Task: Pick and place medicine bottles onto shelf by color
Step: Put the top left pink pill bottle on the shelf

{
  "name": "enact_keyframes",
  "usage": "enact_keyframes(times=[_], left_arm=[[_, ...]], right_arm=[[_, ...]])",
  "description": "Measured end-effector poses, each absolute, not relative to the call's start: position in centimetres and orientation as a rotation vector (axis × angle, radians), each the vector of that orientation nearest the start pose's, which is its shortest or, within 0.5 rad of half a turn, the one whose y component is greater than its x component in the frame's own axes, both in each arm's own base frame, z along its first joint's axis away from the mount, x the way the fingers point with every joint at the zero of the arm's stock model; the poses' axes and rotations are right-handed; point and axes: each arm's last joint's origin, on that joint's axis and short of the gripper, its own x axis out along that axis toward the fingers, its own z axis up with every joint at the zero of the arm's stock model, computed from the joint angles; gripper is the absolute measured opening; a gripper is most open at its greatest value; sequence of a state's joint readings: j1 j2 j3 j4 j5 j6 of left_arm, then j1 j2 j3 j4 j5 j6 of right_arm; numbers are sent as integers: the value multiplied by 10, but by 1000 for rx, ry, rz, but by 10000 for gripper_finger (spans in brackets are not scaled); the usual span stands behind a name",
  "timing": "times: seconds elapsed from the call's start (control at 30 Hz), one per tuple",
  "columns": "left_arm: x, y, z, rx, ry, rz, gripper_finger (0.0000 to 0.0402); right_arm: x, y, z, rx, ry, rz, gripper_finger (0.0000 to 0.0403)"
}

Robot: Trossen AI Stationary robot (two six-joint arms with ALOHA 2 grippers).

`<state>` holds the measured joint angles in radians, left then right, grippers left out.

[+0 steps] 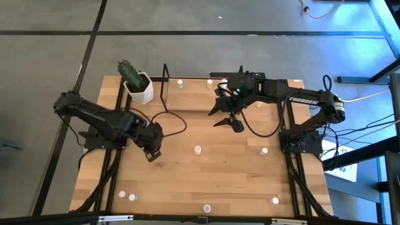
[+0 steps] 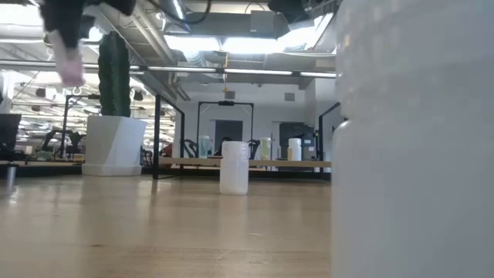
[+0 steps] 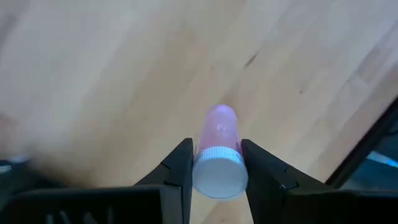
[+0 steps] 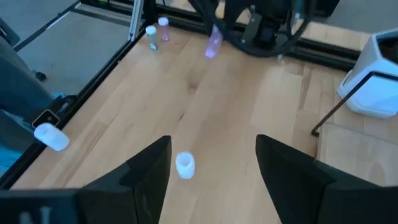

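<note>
My left gripper [image 1: 152, 152] is over the table's left half, shut on a small pink medicine bottle [image 3: 221, 127] with a white ribbed end. The bottle shows again in the low view [image 2: 69, 66] and the right wrist view [image 4: 213, 42]. My right gripper [image 1: 228, 115] hangs open above the table, near the black wire shelf [image 1: 165, 87] at the far edge. It holds nothing. Three bottles [image 1: 180, 83] stand on the shelf's wooden floor. Several more bottles stand on the table, such as one at mid-table [image 1: 197, 150] and one to its right [image 1: 264, 150]. My left gripper pinches the pink bottle between its two fingers [image 3: 180, 168], just below the white ribbed end [image 3: 217, 177]. The fingers come from above, pointing steeply down. The bottle hangs lengthwise below them, pink end [image 3: 222, 115] down, lifted clear of the table.
A white pot with a cactus [image 1: 140, 87] stands at the far left beside the shelf. Bottles stand near the front edge: two at the left [image 1: 127, 196], one in the middle [image 1: 207, 208], one at the right [image 1: 274, 200]. Black rails [image 1: 112, 169] run along both sides.
</note>
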<state>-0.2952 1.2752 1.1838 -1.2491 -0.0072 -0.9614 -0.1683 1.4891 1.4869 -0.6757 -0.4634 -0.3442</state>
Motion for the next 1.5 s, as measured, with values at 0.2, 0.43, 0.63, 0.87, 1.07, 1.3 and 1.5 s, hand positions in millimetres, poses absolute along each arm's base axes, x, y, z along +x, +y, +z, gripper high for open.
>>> enact_keyframes(times=[0.2,0.43,0.63,0.87,1.07,1.3,1.5], left_arm=[[233,-45,315,-454,1427,389,94],[277,-16,324,-267,1413,228,94],[306,13,316,-171,1448,175,94],[340,38,290,-63,1510,91,94],[364,52,265,-22,1495,57,94],[378,58,236,-27,1548,53,94],[390,60,222,-39,1515,70,94]], right_arm=[[310,-40,377,-120,583,388,236],[285,-35,395,-120,580,387,236],[264,-32,412,-140,530,381,236],[254,-32,416,-170,543,300,236],[253,-34,413,-182,593,230,236],[254,-34,413,-181,596,230,236],[254,-35,413,-181,596,230,236]])
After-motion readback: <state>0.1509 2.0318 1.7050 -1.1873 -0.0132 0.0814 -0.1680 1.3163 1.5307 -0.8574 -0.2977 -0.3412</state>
